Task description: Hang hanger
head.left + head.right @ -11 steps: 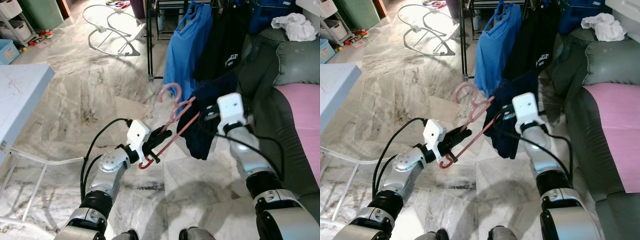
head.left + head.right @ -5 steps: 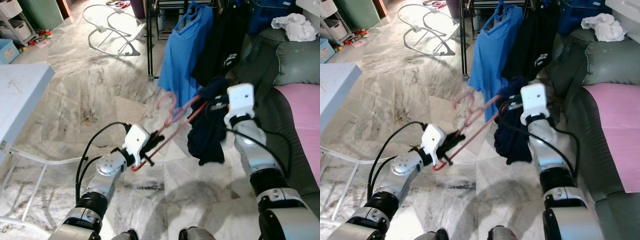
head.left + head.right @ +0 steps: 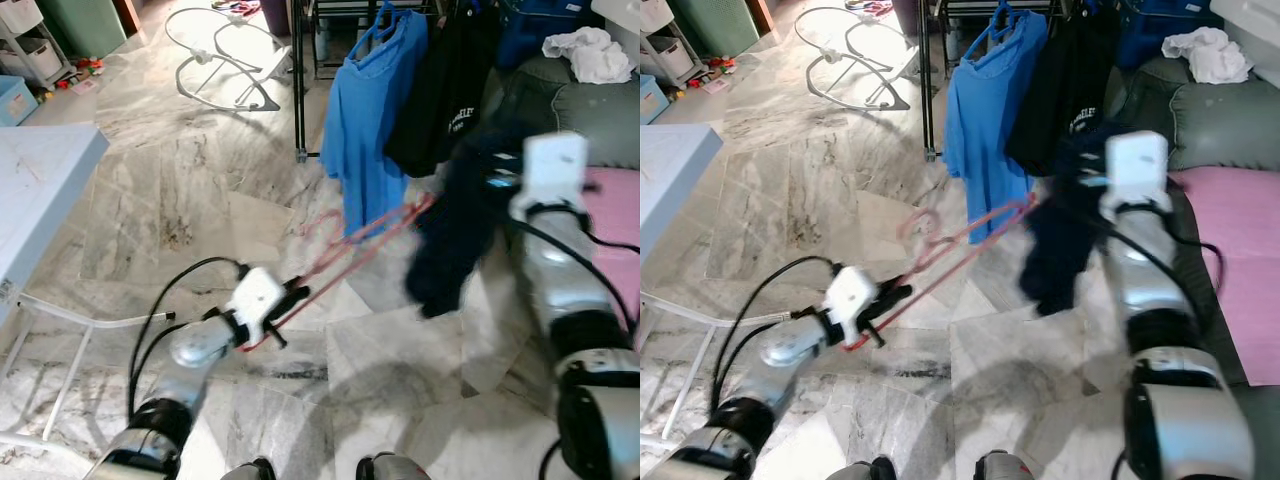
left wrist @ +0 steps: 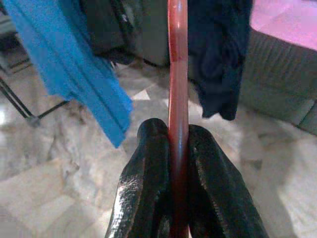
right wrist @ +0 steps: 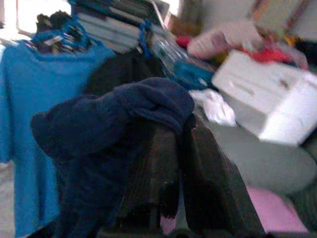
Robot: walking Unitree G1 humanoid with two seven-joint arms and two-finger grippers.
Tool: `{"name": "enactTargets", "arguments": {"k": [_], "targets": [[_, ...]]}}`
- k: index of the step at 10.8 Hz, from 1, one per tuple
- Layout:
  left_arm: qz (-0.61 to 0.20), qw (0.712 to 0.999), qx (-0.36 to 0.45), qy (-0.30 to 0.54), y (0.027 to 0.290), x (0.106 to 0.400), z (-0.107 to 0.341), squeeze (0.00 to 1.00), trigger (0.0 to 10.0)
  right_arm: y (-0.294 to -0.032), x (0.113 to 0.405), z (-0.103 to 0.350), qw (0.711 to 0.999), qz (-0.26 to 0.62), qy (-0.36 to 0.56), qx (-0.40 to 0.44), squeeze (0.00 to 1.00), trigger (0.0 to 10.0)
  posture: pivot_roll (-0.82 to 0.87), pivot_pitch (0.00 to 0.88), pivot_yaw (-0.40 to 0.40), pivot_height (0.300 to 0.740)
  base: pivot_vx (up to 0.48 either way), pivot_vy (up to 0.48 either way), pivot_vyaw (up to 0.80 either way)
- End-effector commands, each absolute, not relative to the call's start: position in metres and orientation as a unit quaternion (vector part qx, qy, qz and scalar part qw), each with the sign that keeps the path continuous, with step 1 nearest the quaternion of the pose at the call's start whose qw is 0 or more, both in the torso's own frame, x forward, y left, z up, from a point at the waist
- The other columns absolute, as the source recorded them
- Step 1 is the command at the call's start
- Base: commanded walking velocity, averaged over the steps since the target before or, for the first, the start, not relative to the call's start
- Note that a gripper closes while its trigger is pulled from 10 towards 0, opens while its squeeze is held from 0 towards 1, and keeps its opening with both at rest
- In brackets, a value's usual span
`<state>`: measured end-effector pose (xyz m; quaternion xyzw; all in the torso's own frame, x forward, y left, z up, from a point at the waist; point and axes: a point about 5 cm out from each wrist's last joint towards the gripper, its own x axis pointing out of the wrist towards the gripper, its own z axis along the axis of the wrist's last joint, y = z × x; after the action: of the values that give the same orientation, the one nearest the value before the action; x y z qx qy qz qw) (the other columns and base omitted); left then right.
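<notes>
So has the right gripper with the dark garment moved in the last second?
Yes. The right gripper has swung the navy garment up and to the robot's right, from below the hanging black shirt to in front of the sofa.

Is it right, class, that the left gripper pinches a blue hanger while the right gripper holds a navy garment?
Not quite. The hanger is pinkish-red, not blue, as the left wrist view shows. The left gripper does pinch it, and the right gripper does hold the navy garment.

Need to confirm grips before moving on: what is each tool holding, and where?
Left tool pinches the pink hanger at one lower end. Right tool holds the navy garment by a bunched fold.
</notes>
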<state>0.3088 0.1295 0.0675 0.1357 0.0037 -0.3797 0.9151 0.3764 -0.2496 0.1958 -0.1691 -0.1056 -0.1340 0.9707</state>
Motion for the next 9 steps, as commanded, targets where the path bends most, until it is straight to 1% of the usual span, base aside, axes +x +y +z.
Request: {"name": "enactTargets", "arguments": {"k": [1,2,3,4,5,6,7,9], "targets": [[-0.358,0.925,0.127,-0.011,0.136,0.308,0.070,0.00,0.0,-0.262,0.372,0.187,0.970,-0.166,-0.082,-0.155,0.00,0.0,-0.23,0.147,0.013,0.740,0.000,0.000,0.00],[-0.324,0.940,0.106,-0.012,0.143,0.310,0.071,0.00,0.0,-0.274,0.365,0.172,0.969,-0.199,-0.052,-0.138,0.00,0.0,-0.23,0.147,0.015,0.740,0.000,0.000,0.00],[-0.254,0.964,0.077,-0.016,0.154,0.314,0.072,0.00,0.0,-0.278,0.357,0.152,0.971,-0.212,-0.021,-0.112,0.00,0.0,-0.23,0.146,0.017,0.740,0.000,0.000,0.00],[-0.168,0.985,0.047,-0.013,0.164,0.317,0.070,0.00,1.7,-0.272,0.352,0.137,0.974,-0.201,-0.008,-0.102,0.00,0.0,-0.23,0.142,0.020,0.740,0.000,0.000,0.00],[-0.097,0.994,0.049,-0.003,0.172,0.317,0.067,0.00,7.4,-0.260,0.349,0.127,0.979,-0.179,-0.004,-0.092,0.00,0.0,-0.23,0.133,0.022,0.740,0.000,0.000,0.00],[-0.030,0.996,0.079,-0.008,0.180,0.316,0.067,0.00,9.4,-0.238,0.345,0.116,0.987,-0.136,-0.006,-0.083,0.00,0.0,-0.23,0.125,0.019,0.740,0.000,0.000,0.00],[0.017,0.993,0.120,-0.001,0.189,0.315,0.067,0.00,10.0,-0.220,0.340,0.109,0.992,-0.097,-0.012,-0.079,0.00,0.0,-0.22,0.116,0.013,0.740,0.000,0.000,0.00],[0.081,0.988,0.134,0.003,0.215,0.306,0.066,0.00,10.0,-0.197,0.333,0.108,0.996,-0.051,-0.034,-0.067,0.00,0.0,-0.20,0.099,0.004,0.740,0.000,0.000,0.00]]}}
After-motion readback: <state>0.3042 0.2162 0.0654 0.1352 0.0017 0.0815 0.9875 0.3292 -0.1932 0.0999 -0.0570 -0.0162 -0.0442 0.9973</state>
